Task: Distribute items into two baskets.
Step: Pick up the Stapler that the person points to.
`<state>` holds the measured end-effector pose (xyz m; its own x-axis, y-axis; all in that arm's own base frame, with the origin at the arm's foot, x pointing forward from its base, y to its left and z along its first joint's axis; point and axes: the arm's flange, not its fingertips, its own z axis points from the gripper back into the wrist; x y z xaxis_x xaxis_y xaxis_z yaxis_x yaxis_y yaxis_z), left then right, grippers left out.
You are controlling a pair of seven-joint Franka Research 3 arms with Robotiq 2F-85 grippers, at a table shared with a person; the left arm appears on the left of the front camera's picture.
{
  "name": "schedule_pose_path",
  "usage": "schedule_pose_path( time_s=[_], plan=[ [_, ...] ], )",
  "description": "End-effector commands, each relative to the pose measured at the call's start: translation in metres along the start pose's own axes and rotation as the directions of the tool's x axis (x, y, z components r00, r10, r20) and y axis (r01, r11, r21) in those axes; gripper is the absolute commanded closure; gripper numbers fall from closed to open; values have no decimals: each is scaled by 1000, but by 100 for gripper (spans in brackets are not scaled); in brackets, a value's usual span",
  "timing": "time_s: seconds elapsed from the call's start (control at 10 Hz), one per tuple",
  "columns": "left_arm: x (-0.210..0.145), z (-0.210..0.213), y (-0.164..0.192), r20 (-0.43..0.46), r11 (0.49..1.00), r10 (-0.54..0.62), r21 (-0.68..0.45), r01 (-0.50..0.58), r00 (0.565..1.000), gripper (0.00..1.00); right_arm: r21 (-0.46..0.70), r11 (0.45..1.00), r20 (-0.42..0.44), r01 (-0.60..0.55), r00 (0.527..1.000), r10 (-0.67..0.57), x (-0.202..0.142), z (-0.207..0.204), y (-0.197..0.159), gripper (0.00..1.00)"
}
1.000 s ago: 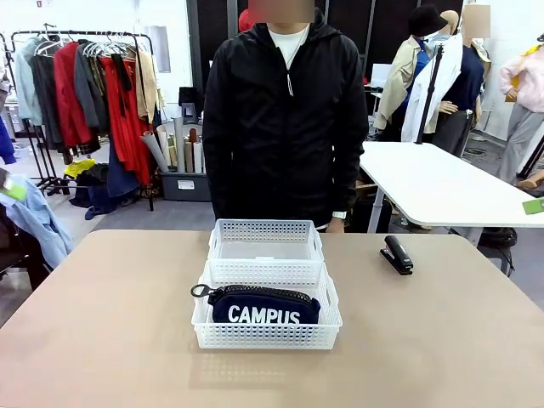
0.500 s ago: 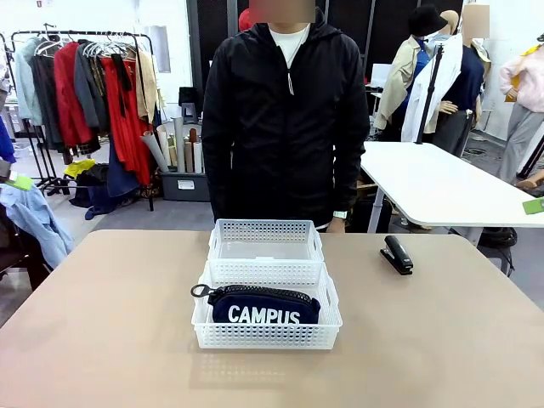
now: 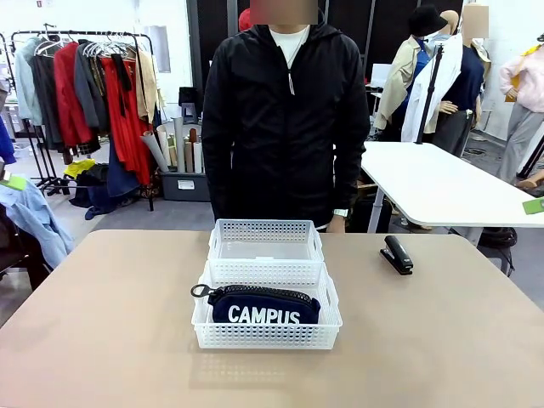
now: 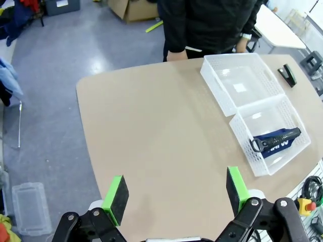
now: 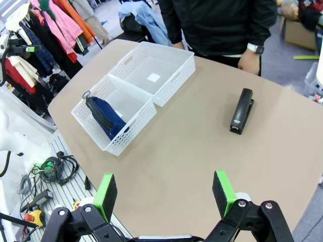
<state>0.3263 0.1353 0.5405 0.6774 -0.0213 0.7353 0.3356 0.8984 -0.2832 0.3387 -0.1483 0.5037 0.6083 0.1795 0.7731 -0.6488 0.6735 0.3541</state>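
Pouch (image 3: 263,314): you see it lying in the near basket (image 3: 268,338), "CAMPUS" facing you
Far basket (image 3: 265,231): touching the near one
Stapler (image 3: 397,254): on the table (image 3: 110,323), right of the far basket, well apart
Left gripper (image 4: 175,189): spread wide above the table, holding nothing
Right gripper (image 5: 164,191): spread wide, holding nothing

A person in a black jacket (image 3: 285,127) stands top centre behind the beige desk (image 3: 102,331). A clothes rack (image 3: 93,81) fills the upper left, and a white table (image 3: 429,183) sits at right.
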Motion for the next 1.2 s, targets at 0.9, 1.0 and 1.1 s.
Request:
schedule_pose_path(
  time_s=[0.9,1.0,1.1],
  plan=[
    [1,-1,-3,0,1000,3,-9,-3,1000,0,13,1000,37,-23,999,23,4,-1,-2,0],
    [1,-1,-3,0,1000,3,-9,-3,1000,0,13,1000,37,-23,999,23,4,-1,-2,0],
    [1,-1,-3,0,1000,3,-9,-3,1000,0,13,1000,37,-23,999,23,4,-1,-2,0]
  ],
)
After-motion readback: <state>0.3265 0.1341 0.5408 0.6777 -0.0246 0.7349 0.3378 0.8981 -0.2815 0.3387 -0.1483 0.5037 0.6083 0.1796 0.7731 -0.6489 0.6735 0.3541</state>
